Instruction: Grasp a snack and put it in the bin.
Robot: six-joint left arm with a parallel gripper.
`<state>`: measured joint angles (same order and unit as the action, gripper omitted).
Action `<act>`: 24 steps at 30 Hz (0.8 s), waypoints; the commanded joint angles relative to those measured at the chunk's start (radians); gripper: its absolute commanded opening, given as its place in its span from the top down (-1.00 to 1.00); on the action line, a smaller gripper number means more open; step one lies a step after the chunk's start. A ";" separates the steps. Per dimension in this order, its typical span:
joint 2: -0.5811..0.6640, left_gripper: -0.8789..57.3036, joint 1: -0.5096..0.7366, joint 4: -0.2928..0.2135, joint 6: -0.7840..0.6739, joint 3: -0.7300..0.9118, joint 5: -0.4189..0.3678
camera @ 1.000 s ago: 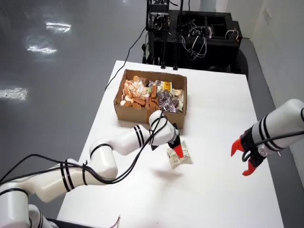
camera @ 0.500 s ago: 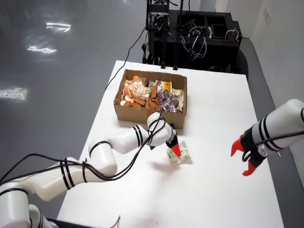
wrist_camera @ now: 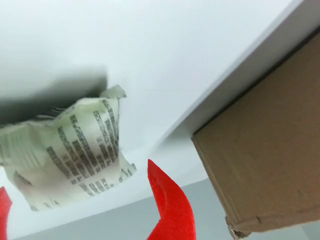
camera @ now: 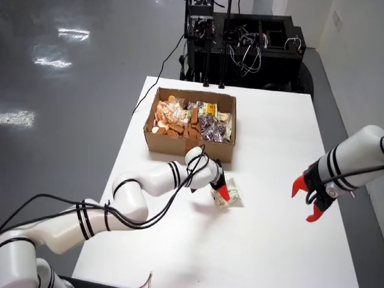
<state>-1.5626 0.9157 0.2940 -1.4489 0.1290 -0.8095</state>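
Note:
A white snack packet (camera: 232, 195) with dark print lies on the table, and my gripper (camera: 223, 192) is open around it with red fingers. It sits in front of the near right corner of the cardboard box (camera: 182, 142), which holds several snacks. In the wrist view the packet (wrist_camera: 75, 152) fills the lower left between a red fingertip (wrist_camera: 167, 200) and a second red tip at the left edge. Its blurred shadow meets its edge on the table. The box wall (wrist_camera: 265, 155) is to the right.
A second arm's red gripper (camera: 312, 201) hangs still over the table's right side. Black equipment with cables (camera: 240, 42) stands behind the far table edge. The white table (camera: 270, 252) stretches toward the near edge.
My gripper has shifted slightly down toward the packet. The second arm has not moved.

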 commanded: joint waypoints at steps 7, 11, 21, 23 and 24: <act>-0.006 -0.79 0.010 0.002 -0.009 0.019 0.013; -0.006 -0.64 0.015 0.005 -0.009 0.021 0.014; -0.007 0.04 0.022 0.012 -0.010 0.023 -0.002; -0.007 0.19 0.025 0.013 -0.010 0.023 -0.011; -0.007 0.27 0.026 0.014 -0.010 0.022 -0.015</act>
<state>-1.5691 0.9387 0.3066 -1.4592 0.1527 -0.8102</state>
